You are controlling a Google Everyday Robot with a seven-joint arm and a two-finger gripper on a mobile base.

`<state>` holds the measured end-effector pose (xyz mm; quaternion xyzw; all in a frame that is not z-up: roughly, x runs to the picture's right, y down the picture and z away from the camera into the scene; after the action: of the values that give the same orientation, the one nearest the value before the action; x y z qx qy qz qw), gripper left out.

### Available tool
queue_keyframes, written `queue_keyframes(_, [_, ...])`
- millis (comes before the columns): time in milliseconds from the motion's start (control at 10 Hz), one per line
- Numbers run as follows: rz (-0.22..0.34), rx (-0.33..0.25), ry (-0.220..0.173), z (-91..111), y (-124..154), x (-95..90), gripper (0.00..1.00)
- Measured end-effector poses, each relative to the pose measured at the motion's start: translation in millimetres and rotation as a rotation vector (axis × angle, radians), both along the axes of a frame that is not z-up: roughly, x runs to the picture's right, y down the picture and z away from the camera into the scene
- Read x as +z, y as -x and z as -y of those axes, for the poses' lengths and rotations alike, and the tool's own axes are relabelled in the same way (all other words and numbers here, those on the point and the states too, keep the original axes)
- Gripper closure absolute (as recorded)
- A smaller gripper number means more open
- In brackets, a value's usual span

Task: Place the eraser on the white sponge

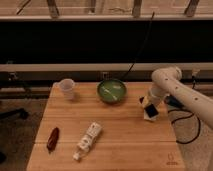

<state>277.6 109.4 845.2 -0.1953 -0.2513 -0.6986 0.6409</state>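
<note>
My gripper (148, 106) hangs from the white arm (170, 82) at the right side of the wooden table (120, 135). Right beneath its tip lies a white sponge (151, 115) near the table's right edge. A small dark block (149, 109), which looks like the eraser, sits on top of the sponge at the gripper's tip. I cannot tell whether the gripper is touching the block or holding it.
A green bowl (111, 91) stands at the back middle, just left of the gripper. A pale cup (66, 88) stands at the back left. A white bottle (87, 141) lies at the front middle and a red oblong object (52, 138) at the front left. Cables (186, 117) hang off the right edge.
</note>
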Motion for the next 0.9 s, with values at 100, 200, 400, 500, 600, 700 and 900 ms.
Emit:
queue_keyframes(100, [-0.004,-0.002,0.009,-2,-3,1.8,0.28])
queue_keyframes(200, [-0.01,-0.002,0.013,-2,-6,3.3,0.21])
queue_keyframes(400, [-0.031,0.006,0.018,-3,-13,6.1,0.2])
queue_keyframes(500, [-0.045,0.011,0.018,-3,-19,7.2,0.2])
queue_keyframes(600, [-0.053,0.015,0.017,-3,-22,7.5,0.2])
queue_keyframes(700, [-0.061,0.02,0.017,-3,-25,7.5,0.2])
queue_keyframes(900, [-0.069,0.029,0.006,-2,-31,4.3,0.2])
